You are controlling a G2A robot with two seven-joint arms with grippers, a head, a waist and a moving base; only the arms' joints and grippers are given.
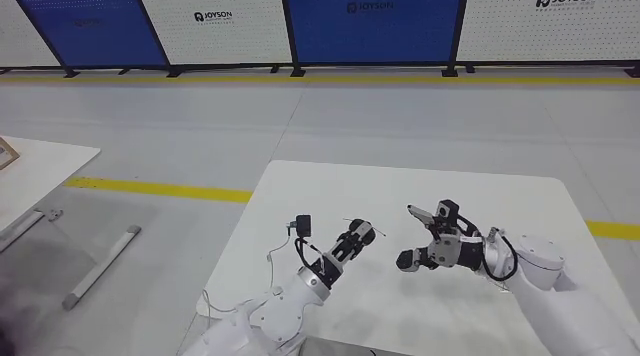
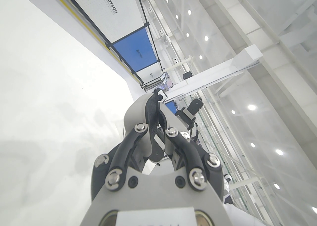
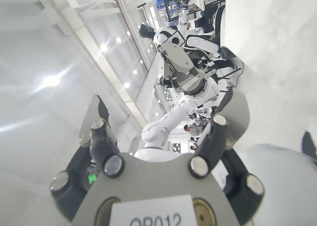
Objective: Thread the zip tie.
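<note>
Steadying the zip tie (image 1: 379,229) pinched by the left hand (image 1: 365,237), ease the spread right hand (image 1: 409,236) onto its tip.

White table (image 1: 420,181); blue, white panels (image 1: 375,6) behind; yellow floor line (image 1: 160,189); perhaps second table (image 1: 45,161).

This looks like a large robotics lab or test hall. Blue and white perforated partition panels (image 1: 375,6) fence off a grey floor (image 1: 400,116) marked with yellow lines (image 1: 160,190). White work tables (image 1: 420,186) stand beneath high ceiling lights (image 2: 251,107).
</note>
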